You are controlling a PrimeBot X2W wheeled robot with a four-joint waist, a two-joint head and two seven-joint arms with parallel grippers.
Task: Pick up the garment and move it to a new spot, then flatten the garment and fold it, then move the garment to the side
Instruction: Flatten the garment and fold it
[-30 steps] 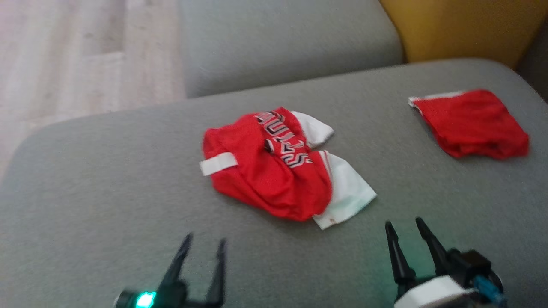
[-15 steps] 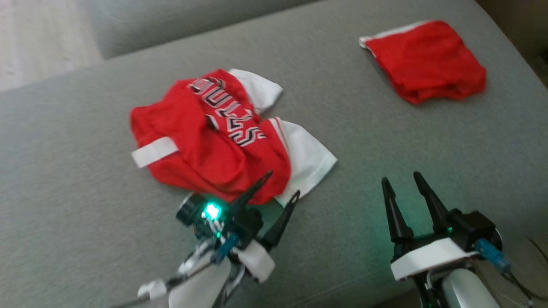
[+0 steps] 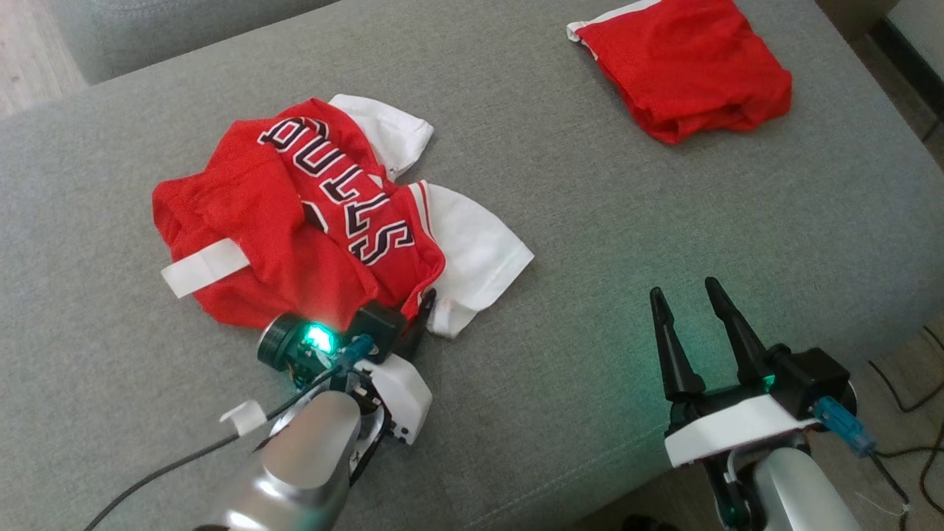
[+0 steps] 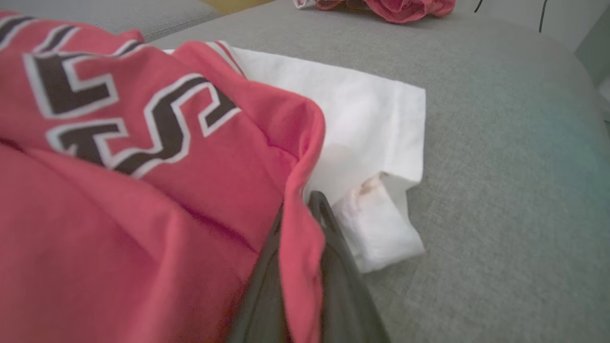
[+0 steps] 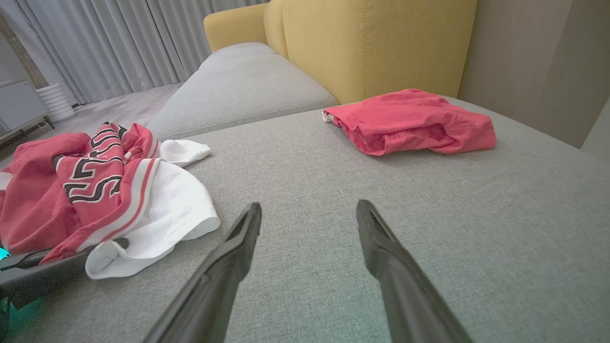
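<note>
Two fingers of the left gripper [image 3: 414, 313] are pinching narrowly on the near red hem of the garment [image 3: 295, 221], which is lying crumpled ahead of it on the grey cushion [image 3: 590, 221]; it's needing a deeper bite, I'd say, before lifting. To its right, the right gripper [image 3: 684, 287] is hanging wide, holding nothing

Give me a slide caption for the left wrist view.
Left gripper pinches a red fold of the crumpled red-and-white lettered jersey lying on the grey fabric cushion.
</note>
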